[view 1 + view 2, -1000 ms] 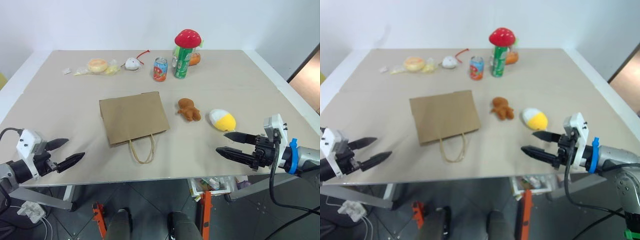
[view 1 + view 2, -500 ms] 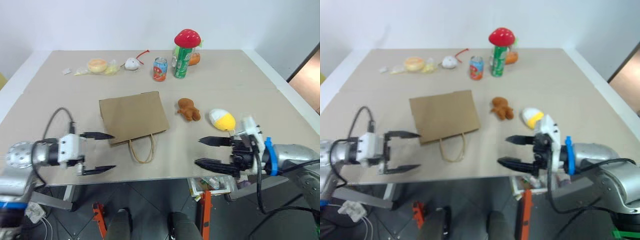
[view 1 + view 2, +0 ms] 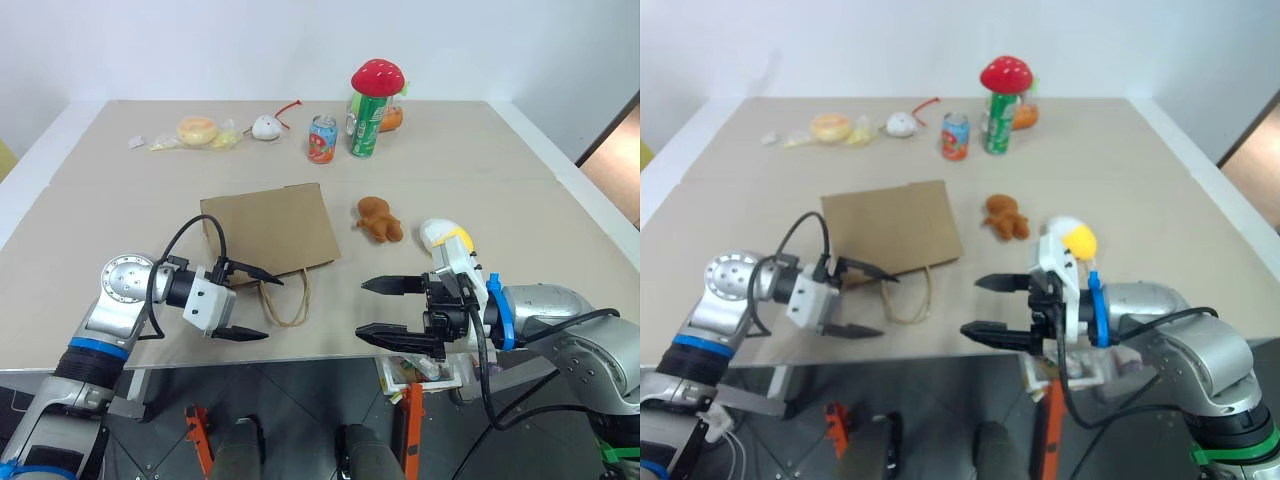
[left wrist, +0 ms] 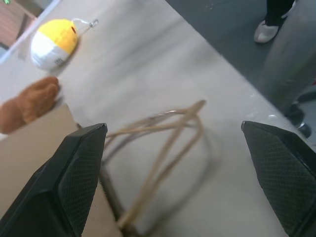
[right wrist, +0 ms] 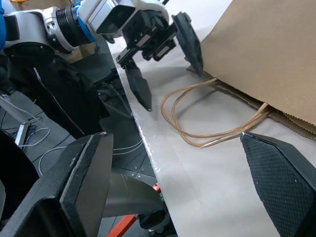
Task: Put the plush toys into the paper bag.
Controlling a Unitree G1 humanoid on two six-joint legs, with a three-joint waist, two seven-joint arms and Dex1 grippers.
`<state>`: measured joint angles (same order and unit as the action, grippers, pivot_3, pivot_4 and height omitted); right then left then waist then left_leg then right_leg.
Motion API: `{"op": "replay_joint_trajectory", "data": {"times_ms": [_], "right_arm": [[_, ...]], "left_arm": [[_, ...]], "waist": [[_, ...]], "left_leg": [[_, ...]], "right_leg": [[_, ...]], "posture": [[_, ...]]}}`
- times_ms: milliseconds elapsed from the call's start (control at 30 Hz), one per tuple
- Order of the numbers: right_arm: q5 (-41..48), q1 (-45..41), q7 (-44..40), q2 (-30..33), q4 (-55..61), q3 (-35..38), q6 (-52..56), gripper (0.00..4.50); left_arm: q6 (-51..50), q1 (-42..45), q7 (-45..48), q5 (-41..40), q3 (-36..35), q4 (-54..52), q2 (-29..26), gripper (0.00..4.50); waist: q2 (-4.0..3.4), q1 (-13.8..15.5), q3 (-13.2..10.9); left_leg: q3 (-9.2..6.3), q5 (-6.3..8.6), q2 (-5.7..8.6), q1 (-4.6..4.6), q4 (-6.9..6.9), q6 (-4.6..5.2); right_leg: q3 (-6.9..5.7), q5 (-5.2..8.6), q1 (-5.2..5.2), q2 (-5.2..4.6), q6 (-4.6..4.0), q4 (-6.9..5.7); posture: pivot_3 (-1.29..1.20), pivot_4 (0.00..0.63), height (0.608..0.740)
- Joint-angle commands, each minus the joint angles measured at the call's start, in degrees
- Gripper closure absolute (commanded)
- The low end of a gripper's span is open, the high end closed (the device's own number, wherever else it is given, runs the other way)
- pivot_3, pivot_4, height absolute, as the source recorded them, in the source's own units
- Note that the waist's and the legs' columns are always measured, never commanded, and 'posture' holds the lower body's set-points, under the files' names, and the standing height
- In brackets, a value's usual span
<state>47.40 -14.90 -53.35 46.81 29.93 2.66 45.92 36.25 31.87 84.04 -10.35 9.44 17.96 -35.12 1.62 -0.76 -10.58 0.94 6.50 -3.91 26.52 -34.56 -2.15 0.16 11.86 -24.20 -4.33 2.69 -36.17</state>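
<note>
Grippers are seen nearest, at the front edge of the beige table (image 3: 480,160): the left gripper (image 3: 250,304) is spread wide beside the twisted-paper handles (image 3: 285,300), and the right gripper (image 3: 378,310) is likewise spread wide, empty, pointing toward it. Just behind, the flat brown kraft paper bag (image 3: 268,232) is laid with its handles toward the front. To its right the orange-brown bear-like plush (image 3: 379,218) and the white-and-yellow egg-shaped plush (image 3: 443,237) are set near each other. Farther back, two drink cans (image 3: 321,138), a red mushroom-capped plush (image 3: 376,75) and a small white toy (image 3: 265,127) are ranged.
</note>
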Motion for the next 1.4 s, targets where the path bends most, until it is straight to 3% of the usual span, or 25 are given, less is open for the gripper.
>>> {"op": "replay_joint_trajectory", "data": {"times_ms": [33,233,833,933,967,1167,1200,1300,1400], "right_arm": [[0.3,0.8,0.7,0.1,2.5,1.5,-0.9,0.05],[-5.9,0.8,2.1,1.0,-0.1,1.5,-4.5,0.05],[-6.3,2.5,0.6,0.7,-0.2,1.9,-5.2,0.05],[-6.2,2.5,0.7,0.6,-0.1,1.9,-5.2,0.00],[-6.2,2.4,0.8,0.6,-0.1,1.9,-5.1,0.00],[-6.3,2.4,1.0,0.4,-0.2,1.7,-5.1,0.00],[-6.4,2.3,1.0,0.4,-0.3,1.6,-5.1,0.00],[-6.4,2.3,0.9,0.4,-0.4,1.6,-5.2,0.00],[-6.4,1.9,0.9,0.2,-0.7,1.5,-5.2,0.00]], "left_arm": [[1.5,2.1,-1.1,-0.2,1.1,1.5,1.0,0.00],[1.7,3.0,-2.0,-0.2,2.0,2.7,1.7,0.00],[-2.8,4.1,-4.9,0.5,2.2,2.5,2.1,0.00],[-3.8,4.7,-4.6,0.2,2.3,2.6,2.2,1.05],[-4.0,4.8,-4.4,0.0,2.4,2.5,2.2,1.20],[-7.2,4.7,-3.0,-1.9,2.3,0.2,1.8,3.53],[-8.6,4.9,-2.7,-2.6,2.1,-0.5,1.6,3.53],[-13.3,5.8,-2.2,-4.5,1.4,-2.6,1.2,4.40],[-17.9,7.1,-2.5,-6.3,0.6,-4.4,1.3,4.40]], "waist": [[0.00,0.0,0.0],[0.00,0.0,0.0],[0.00,0.0,0.0],[0.00,0.0,0.0],[0.00,0.0,0.0],[0.00,0.0,0.0],[0.00,0.0,0.0],[0.00,0.0,0.0],[0.00,0.0,0.0]], "left_leg": [[0.00,-0.01,0.00,0.00,0.00,0.01],[-0.01,-0.02,0.00,-0.01,-0.01,0.03],[-0.01,-0.05,0.00,-0.01,-0.02,0.08],[-0.01,-0.06,0.00,-0.01,-0.02,0.09],[-0.01,-0.06,0.00,-0.01,-0.02,0.09],[-0.01,-0.06,0.00,-0.01,-0.02,0.10],[-0.01,-0.06,0.00,-0.01,-0.02,0.10],[-0.01,-0.07,0.00,-0.01,-0.02,0.10],[-0.01,-0.07,0.00,-0.01,-0.02,0.11]], "right_leg": [[0.00,-0.01,0.00,0.00,0.01,0.00],[0.00,-0.01,-0.01,0.01,0.02,-0.04],[0.01,-0.05,0.00,0.01,0.07,-0.04],[0.01,-0.06,0.00,0.01,0.07,-0.04],[0.01,-0.06,0.01,0.01,0.07,-0.04],[0.01,-0.07,0.01,0.01,0.07,-0.04],[0.01,-0.07,0.01,0.01,0.07,-0.04],[0.01,-0.07,0.00,0.02,0.07,-0.04],[0.02,-0.07,0.01,0.02,0.07,-0.04]], "posture": [[0.00,0.150,0.740],[0.00,0.150,0.740],[0.00,0.150,0.740],[0.00,0.150,0.740],[0.00,0.150,0.740],[0.00,0.150,0.740],[0.00,0.150,0.740],[0.00,0.150,0.740],[0.00,0.150,0.740]]}}
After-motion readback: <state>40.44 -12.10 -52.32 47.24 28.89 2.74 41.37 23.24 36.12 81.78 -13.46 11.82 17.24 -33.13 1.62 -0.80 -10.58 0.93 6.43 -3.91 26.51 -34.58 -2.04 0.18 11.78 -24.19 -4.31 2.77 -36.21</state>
